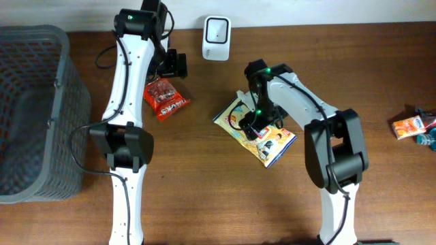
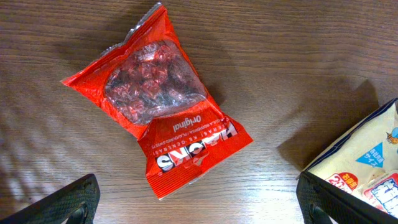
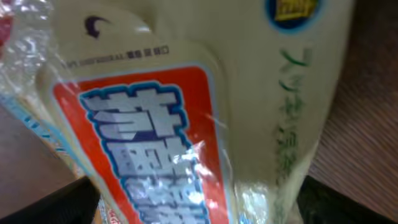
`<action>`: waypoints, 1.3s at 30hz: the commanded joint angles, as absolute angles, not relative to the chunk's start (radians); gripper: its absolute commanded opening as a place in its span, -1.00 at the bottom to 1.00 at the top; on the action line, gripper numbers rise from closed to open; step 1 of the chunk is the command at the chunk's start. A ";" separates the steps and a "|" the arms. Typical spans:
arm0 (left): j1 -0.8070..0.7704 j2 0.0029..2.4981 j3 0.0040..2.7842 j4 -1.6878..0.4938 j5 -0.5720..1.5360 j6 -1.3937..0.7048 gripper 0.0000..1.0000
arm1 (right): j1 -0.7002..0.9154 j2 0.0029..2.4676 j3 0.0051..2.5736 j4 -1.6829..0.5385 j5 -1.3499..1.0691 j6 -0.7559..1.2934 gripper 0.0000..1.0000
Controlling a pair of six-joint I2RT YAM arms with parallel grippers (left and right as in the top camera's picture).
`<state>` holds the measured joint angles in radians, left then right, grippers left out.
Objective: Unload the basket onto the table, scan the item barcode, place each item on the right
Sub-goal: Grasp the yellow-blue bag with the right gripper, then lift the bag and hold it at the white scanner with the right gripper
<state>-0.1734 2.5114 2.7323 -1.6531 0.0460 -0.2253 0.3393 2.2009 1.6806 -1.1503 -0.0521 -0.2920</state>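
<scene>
Near a pale wall [image 1: 306, 10], the wooden table [image 1: 204, 197] bears a scanner [image 1: 216, 29].

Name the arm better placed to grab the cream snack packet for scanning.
Right: the right tool stands open directly over the cream packet, which fills its wrist view; the left tool hangs open over the red bag.

Obstacles: basket [image 1: 75, 102] left; scanner [image 1: 216, 29] rear; red bag [image 1: 165, 99], cream packet [image 1: 276, 144] mid-table. Free: front tabletop [image 1: 204, 184].
</scene>
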 commanded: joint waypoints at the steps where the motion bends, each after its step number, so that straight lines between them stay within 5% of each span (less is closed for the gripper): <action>1: -0.171 2.489 2.732 -1.655 0.053 -0.219 0.98 | 0.340 2.241 1.673 -1.151 -0.010 -0.298 0.49; 5: -0.171 2.489 2.732 -1.655 0.026 -0.219 0.98 | 0.340 2.242 1.673 -1.151 -0.010 -0.253 -0.44; 9: -0.171 2.489 2.732 -1.654 0.026 -0.220 0.98 | 0.340 2.239 1.679 -1.159 -0.018 -0.154 -0.89; 17: -0.168 2.489 2.732 -1.639 -0.026 -0.220 0.98 | 0.278 2.237 1.933 -1.384 -0.400 -0.158 -0.92; 24: -0.131 2.489 2.732 -1.605 -0.026 -0.247 0.98 | 0.163 2.238 2.024 -1.680 -0.932 -0.644 -0.92; 39: -0.018 2.489 2.732 -1.474 -0.023 -0.314 0.98 | 0.255 2.238 2.014 -1.699 -1.256 -0.768 -0.92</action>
<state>-0.0360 2.5114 2.7323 -1.4757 -0.0154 -0.2962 0.2375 2.2543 2.0083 -1.6947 -1.1034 -0.7067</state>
